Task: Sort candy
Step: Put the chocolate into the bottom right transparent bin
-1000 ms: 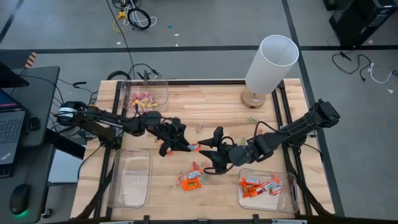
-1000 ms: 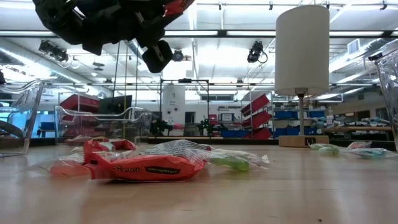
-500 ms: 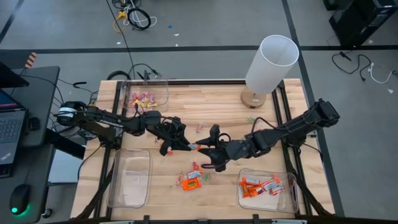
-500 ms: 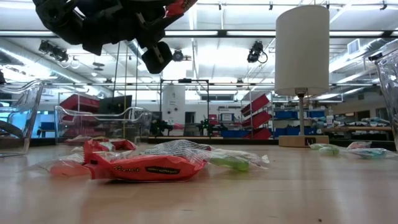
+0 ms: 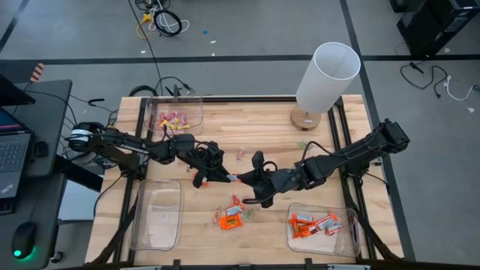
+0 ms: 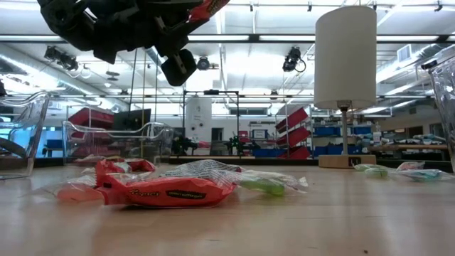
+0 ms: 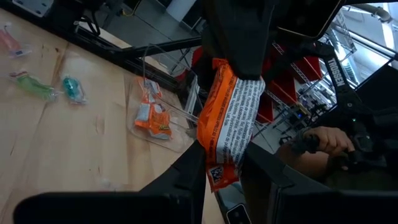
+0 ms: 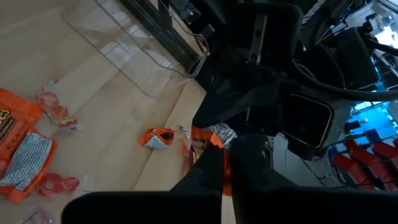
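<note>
Both grippers, left gripper (image 5: 217, 174) and right gripper (image 5: 244, 180), gripped one orange candy packet (image 7: 229, 121) mid-air, evidently a handover toward the orange bin (image 5: 350, 236).

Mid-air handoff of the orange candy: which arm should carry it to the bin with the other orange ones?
Right. Both the left gripper and right gripper pinch the orange candy, but the orange-candy bin lies beside the right arm, far from the left.

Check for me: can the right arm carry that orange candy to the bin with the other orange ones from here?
Probably yes. The right claw is shut on the orange candy, but the left claw also grips it; otherwise the orange bin looks unobstructed.
</note>
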You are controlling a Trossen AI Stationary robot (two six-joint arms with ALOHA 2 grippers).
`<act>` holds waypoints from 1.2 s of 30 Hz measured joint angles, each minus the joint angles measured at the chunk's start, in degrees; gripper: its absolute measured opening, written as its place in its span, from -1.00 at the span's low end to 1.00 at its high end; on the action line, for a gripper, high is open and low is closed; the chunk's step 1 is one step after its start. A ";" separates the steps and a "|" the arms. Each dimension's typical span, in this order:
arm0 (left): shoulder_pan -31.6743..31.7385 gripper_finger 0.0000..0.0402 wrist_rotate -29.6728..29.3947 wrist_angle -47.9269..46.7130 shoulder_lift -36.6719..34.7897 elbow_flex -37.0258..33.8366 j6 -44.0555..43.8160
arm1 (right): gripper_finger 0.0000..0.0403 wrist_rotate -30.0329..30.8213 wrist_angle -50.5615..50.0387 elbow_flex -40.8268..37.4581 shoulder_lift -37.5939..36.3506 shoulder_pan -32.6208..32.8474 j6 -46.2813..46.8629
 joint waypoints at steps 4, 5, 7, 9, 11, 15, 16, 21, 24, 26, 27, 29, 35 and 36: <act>0.00 -0.55 -0.10 -0.28 0.00 0.02 0.02 | -0.99 0.00 0.03 0.00 0.00 0.00 1.24; 0.00 -0.55 -0.23 -0.42 0.00 0.02 0.02 | -0.99 0.01 0.06 0.00 0.00 0.00 1.53; 0.00 -0.55 -0.31 -0.48 0.00 0.02 0.06 | -1.00 0.04 0.16 0.00 0.00 0.00 2.50; 0.00 -0.55 -0.31 -0.47 0.00 0.02 0.09 | -1.00 0.07 0.28 0.00 0.00 0.00 3.32; 0.00 -0.55 -0.35 -0.51 0.00 0.02 1.00 | -1.00 0.29 0.34 0.00 0.00 0.02 4.10; 0.00 -0.49 -0.43 -0.44 0.00 0.02 1.44 | -1.00 0.39 0.36 0.00 -0.02 0.04 6.01; 0.00 -0.46 -0.44 -0.40 0.00 0.02 1.44 | -1.00 0.39 0.40 0.00 -0.04 0.04 6.24; 0.02 -0.22 -0.59 -0.60 0.00 0.02 1.44 | -1.00 0.45 0.57 0.00 -0.11 0.07 6.36; 0.02 -0.08 -0.61 -0.61 0.00 0.02 1.42 | -1.00 1.47 1.01 0.00 -0.13 0.07 7.51; 0.02 -0.02 -0.61 -0.61 0.00 0.02 1.44 | -1.00 2.36 0.57 0.00 -0.58 0.07 9.69; 0.02 0.01 -0.61 -0.61 0.00 0.02 1.51 | -1.00 2.48 0.16 0.00 -0.93 0.07 11.06; 0.07 0.04 -0.61 -0.61 0.00 0.02 1.56 | -1.00 2.46 -1.42 0.00 -2.06 0.07 14.24; 0.96 0.06 -0.61 -1.65 0.02 0.02 1.68 | -1.00 -0.27 -12.27 0.00 -8.65 -0.15 31.53; 1.10 0.06 -0.61 -2.03 0.00 0.02 2.16 | -1.00 -2.68 -15.04 0.04 -10.17 -0.46 35.51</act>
